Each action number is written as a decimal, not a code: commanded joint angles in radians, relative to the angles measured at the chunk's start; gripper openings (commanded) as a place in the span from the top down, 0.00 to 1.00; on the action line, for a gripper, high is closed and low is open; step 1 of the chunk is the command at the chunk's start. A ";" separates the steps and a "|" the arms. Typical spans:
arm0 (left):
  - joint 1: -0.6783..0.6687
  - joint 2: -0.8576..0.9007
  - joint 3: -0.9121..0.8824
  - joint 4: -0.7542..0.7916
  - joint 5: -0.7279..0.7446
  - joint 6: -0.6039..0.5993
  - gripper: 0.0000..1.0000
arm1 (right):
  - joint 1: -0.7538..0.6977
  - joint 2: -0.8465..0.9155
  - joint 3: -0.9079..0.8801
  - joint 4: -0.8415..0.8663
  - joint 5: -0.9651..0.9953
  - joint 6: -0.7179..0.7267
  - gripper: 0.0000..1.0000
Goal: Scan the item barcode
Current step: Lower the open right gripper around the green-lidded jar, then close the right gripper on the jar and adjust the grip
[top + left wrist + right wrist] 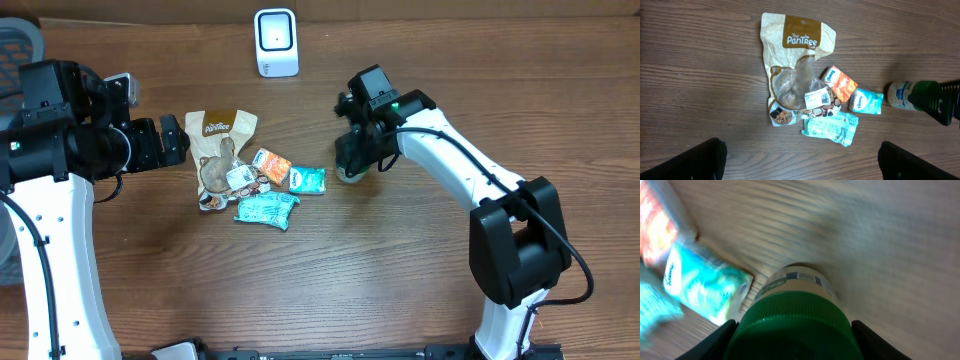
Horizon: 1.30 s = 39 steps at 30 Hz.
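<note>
Gripping the bottle (899, 94) by its green cap (795, 325), the right gripper (352, 152) is closing its fingers on either side of the lid, which is leaving the labelled body free to be turned toward a reader. The bottle is sitting just right of the small heap of snacks, near the teal tissue pack (866, 101) but apart from it; whether it is resting on the table (330, 290) or hanging slightly above it cannot be told.

The white scanner (276, 42) is standing at the far edge, well apart from the bottle, so the item is probably needing a carry and a turn until its barcode (visible in the right wrist view) is facing that window.

The left gripper (180, 140) is hovering on the other side of the heap with its fingers spread wide and grasping nothing. It is looking down on the brown pouch (795, 55) and the orange packet (839, 84), seemingly waiting its turn and staying out of the other arm's path.
</note>
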 commanded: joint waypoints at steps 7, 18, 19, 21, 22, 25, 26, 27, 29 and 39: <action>-0.006 0.000 0.004 0.001 0.015 -0.007 0.00 | 0.006 -0.046 0.021 -0.039 -0.017 0.873 0.79; -0.006 0.000 0.004 0.001 0.015 -0.007 0.00 | 0.006 -0.046 0.021 -0.060 0.165 0.888 0.71; -0.006 0.000 0.004 0.001 0.015 -0.007 0.00 | 0.006 -0.046 0.021 -0.068 0.170 0.896 0.71; -0.006 0.000 0.004 0.001 0.015 -0.007 0.00 | 0.008 -0.046 0.021 -0.091 0.200 0.914 0.70; -0.006 0.000 0.004 0.001 0.015 -0.007 0.00 | 0.008 -0.046 0.021 -0.101 0.211 0.915 0.69; -0.006 0.000 0.004 0.001 0.015 -0.007 0.00 | 0.008 -0.046 0.021 -0.133 0.224 0.943 0.63; -0.006 0.000 0.004 0.001 0.015 -0.007 0.00 | 0.008 -0.046 0.022 -0.138 0.224 0.943 0.59; -0.006 0.000 0.004 0.001 0.015 -0.007 0.00 | 0.008 -0.046 0.022 -0.141 0.224 0.943 0.53; -0.006 0.000 0.004 0.001 0.015 -0.007 0.00 | 0.008 -0.047 0.026 -0.128 0.222 0.890 0.39; -0.006 0.000 0.004 0.001 0.015 -0.007 0.00 | 0.007 -0.047 0.146 -0.140 0.218 0.283 0.00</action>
